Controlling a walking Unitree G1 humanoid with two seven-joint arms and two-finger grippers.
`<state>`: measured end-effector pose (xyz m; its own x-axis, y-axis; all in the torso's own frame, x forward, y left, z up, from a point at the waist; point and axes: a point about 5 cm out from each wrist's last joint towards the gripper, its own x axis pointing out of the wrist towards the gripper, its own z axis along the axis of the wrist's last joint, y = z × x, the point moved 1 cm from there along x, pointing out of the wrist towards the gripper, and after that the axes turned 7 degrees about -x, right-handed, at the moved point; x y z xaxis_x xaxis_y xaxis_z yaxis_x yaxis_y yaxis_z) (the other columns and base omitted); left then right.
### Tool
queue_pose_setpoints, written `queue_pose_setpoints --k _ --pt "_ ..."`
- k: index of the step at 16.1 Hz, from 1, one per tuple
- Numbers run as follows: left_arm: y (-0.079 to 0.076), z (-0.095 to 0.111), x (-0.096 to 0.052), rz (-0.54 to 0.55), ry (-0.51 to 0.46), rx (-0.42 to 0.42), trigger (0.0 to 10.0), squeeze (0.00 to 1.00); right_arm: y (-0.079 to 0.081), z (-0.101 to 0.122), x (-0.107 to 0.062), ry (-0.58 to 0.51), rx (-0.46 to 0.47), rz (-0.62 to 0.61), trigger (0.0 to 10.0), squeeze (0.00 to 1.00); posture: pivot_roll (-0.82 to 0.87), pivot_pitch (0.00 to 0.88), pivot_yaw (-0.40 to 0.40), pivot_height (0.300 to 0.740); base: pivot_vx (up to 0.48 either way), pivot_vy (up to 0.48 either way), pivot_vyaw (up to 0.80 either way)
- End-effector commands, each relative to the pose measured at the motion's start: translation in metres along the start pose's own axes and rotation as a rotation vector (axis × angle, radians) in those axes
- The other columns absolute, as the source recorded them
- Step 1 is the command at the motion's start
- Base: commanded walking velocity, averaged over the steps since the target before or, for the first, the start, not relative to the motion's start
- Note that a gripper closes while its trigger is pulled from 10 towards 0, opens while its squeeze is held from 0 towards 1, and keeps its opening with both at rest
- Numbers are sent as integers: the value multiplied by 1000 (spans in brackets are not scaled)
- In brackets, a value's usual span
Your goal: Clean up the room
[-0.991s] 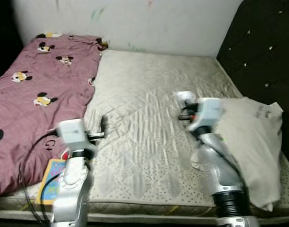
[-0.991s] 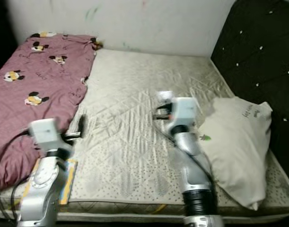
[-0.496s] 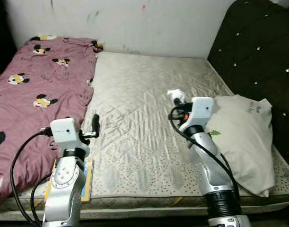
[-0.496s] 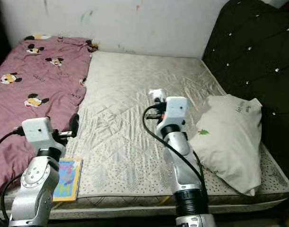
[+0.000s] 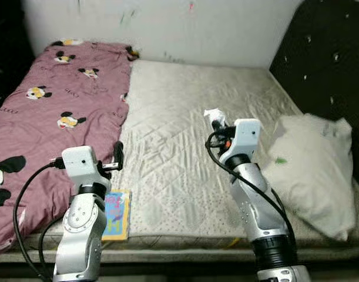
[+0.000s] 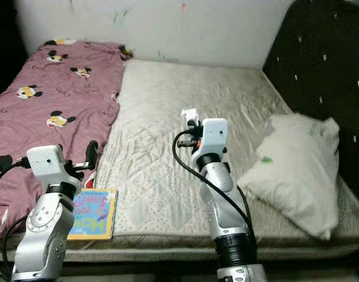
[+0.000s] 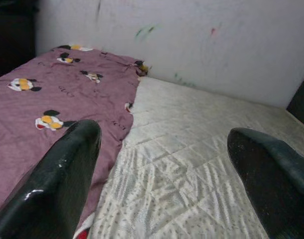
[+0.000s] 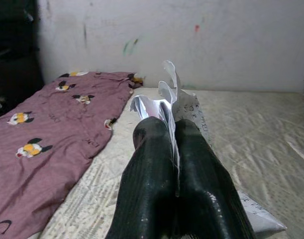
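Silver jointed arms, white boxy wrist housings, looping black cables, glossy black fingers [image 7: 67,174].

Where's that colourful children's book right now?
The colourful children's book lies flat at the mattress's near edge, on the robot's left, beside the pink cartoon blanket and just under the left gripper.

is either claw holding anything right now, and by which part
The right claw is shut on a crumpled white printed paper, pinching it at its lower middle so the crumpled top sticks out above the fingertips. The left claw is open and holds nothing.
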<state>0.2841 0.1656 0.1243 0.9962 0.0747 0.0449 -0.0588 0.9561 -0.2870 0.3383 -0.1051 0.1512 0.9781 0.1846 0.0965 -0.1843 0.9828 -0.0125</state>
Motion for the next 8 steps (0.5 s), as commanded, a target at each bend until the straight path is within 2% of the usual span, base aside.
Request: queue_pose_setpoints --k 1,8 --pt "-4 -2 0 -8 16 -7 10000 0 -6 -3 -1 10 2 -20 10000 0 -33 6 -63 740 0 480 0" --pt "-7 -2 1 -17 12 -8 10000 0 -5 -5 0 13 -4 -10 10000 0 -33 0 -64 740 0 480 0"
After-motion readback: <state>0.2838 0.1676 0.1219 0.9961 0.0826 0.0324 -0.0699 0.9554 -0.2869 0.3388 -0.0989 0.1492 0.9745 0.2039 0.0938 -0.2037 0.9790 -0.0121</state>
